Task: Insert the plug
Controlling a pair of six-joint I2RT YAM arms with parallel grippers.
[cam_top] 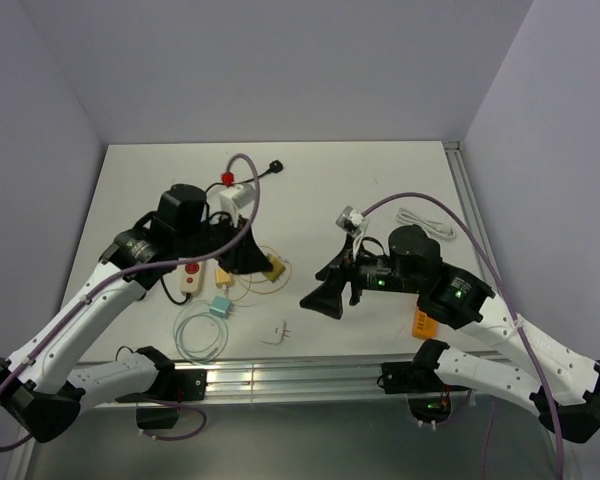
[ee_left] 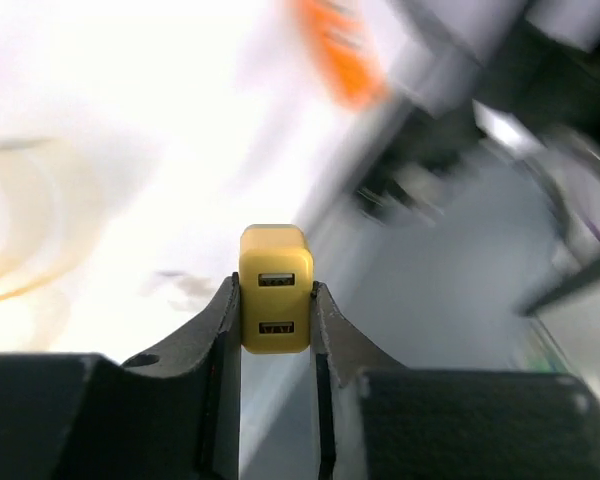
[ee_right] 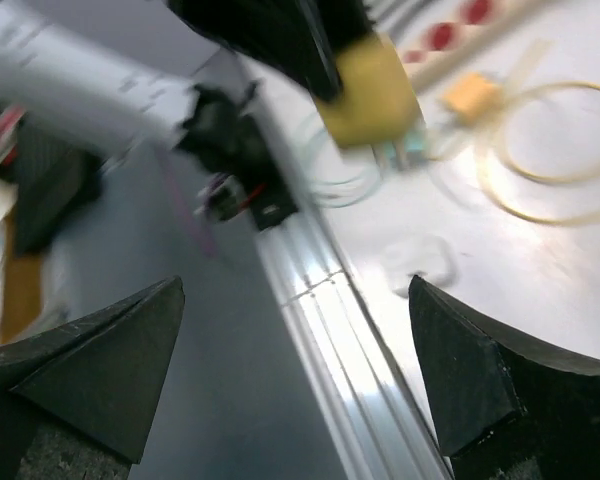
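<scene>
My left gripper (cam_top: pixel 263 262) is shut on a yellow USB charger plug (cam_top: pixel 276 268) and holds it above the table's middle. The left wrist view shows the plug (ee_left: pixel 276 290) clamped between both fingers, its two USB ports facing the camera. A white power strip with red buttons (cam_top: pixel 192 276) lies to the left of that gripper. My right gripper (cam_top: pixel 323 299) is open and empty, to the right of the yellow plug. In the right wrist view it (ee_right: pixel 295 290) points at the table's near rail, with the yellow plug (ee_right: pixel 370 92) and the strip (ee_right: pixel 460 25) above.
A teal plug (cam_top: pixel 221 308) with a coiled cable and a white plug (cam_top: pixel 273 333) lie near the front rail (cam_top: pixel 280 377). A white cable (cam_top: pixel 426 222) lies at the right, an orange item (cam_top: pixel 423 323) under the right arm, and a black plug on a cord at the back.
</scene>
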